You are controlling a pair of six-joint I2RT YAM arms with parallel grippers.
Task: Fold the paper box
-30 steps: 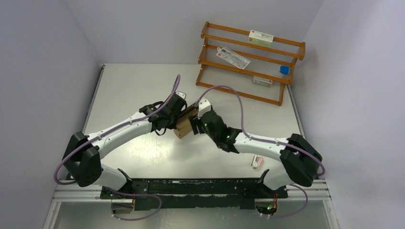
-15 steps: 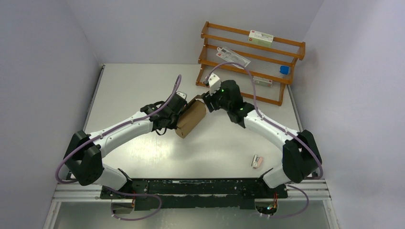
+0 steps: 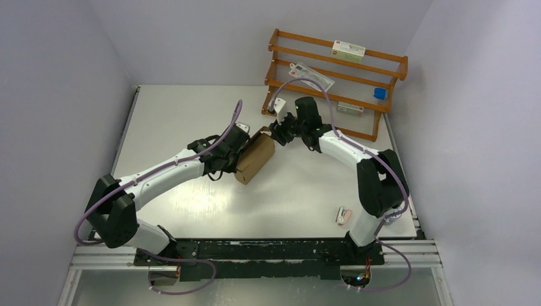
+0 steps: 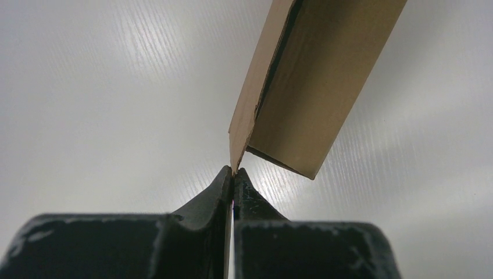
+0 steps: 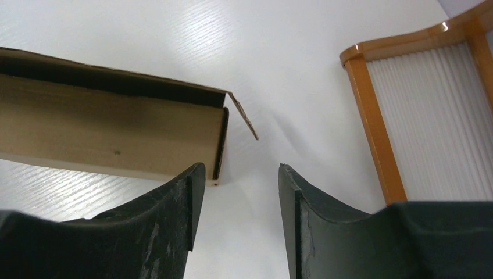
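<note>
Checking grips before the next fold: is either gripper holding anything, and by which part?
The left gripper pinches the paper box by the corner of a thin flap; the right gripper is open, empty.

I look down on a pale grey surface (image 3: 185, 115) with a fine ribbed sheen. Plain lavender-white walls close it in: a left wall (image 3: 57, 95), a back wall (image 3: 191, 38) and a right wall (image 3: 472, 127). An orange-brown wooden rack (image 3: 306, 39) stands in the far right corner, tilted back toward the walls. Soft overhead light leaves pale streaks on the surface. An aluminium rail (image 3: 96, 258) runs along the near edge.
</note>
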